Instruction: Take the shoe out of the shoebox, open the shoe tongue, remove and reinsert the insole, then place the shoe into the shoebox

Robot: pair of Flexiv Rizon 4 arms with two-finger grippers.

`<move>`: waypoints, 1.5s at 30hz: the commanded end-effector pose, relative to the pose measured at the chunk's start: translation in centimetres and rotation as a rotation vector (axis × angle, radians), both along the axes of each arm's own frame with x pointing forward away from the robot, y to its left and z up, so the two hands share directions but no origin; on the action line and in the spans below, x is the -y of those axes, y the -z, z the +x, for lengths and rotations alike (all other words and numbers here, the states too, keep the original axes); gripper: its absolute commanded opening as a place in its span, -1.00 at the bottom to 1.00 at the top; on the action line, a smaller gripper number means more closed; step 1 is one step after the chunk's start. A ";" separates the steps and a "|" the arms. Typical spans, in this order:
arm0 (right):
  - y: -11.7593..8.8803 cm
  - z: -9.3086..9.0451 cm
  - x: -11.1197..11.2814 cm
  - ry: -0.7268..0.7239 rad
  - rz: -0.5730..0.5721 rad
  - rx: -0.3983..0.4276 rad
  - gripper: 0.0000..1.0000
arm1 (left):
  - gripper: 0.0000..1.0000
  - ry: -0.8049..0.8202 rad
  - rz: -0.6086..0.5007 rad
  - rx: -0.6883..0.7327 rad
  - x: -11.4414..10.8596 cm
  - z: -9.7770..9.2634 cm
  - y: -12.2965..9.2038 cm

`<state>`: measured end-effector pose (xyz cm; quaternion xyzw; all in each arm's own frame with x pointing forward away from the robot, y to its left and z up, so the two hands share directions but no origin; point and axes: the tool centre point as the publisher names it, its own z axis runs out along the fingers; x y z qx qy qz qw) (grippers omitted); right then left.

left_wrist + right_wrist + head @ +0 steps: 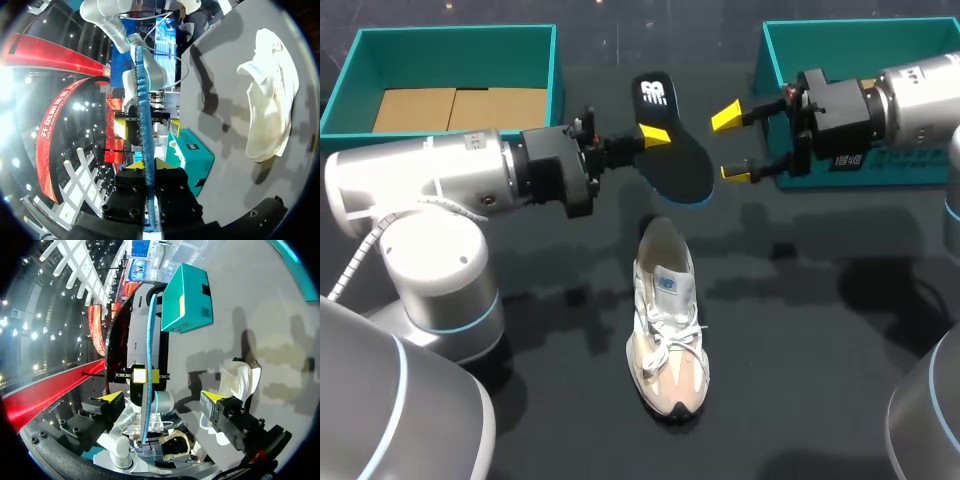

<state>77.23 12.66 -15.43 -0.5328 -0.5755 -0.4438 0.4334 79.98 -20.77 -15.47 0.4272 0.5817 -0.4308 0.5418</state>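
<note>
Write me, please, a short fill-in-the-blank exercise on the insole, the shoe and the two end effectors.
1. The left end effector is ____ on the insole.
2. The right end effector, facing the insole, is ____.
3. The shoe lies on the table, ____ the left shoebox and the right shoebox.
Missing words: shut; open; outside.

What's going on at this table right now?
The left pincer is shut on the black insole, which is out of the shoe. The right pincer is open, close beside the insole. The shoe lies on the table, outside both teal boxes.
</note>
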 end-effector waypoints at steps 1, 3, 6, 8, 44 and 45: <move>0.2 0.4 -0.3 -0.005 0.000 -0.001 1.00 | -1.00 0.002 0.002 0.009 0.6 0.4 0.4; 0.2 0.4 -0.3 -0.005 0.000 -0.001 1.00 | -1.00 0.012 0.003 0.015 0.7 0.5 0.5; 0.2 0.4 -0.3 -0.005 0.000 -0.001 1.00 | -1.00 0.025 0.002 0.031 0.9 0.6 0.6; -0.4 0.6 -0.4 -0.039 0.003 0.016 1.00 | -1.00 0.024 0.002 0.041 1.1 0.7 0.6; 1.9 -0.2 -4.3 -0.113 0.088 -0.018 -0.15 | -1.00 0.027 0.043 0.058 2.1 2.4 2.2; 1.9 -0.2 -4.3 -0.114 0.087 -0.017 -0.17 | -1.00 0.027 0.043 0.058 2.1 2.4 2.2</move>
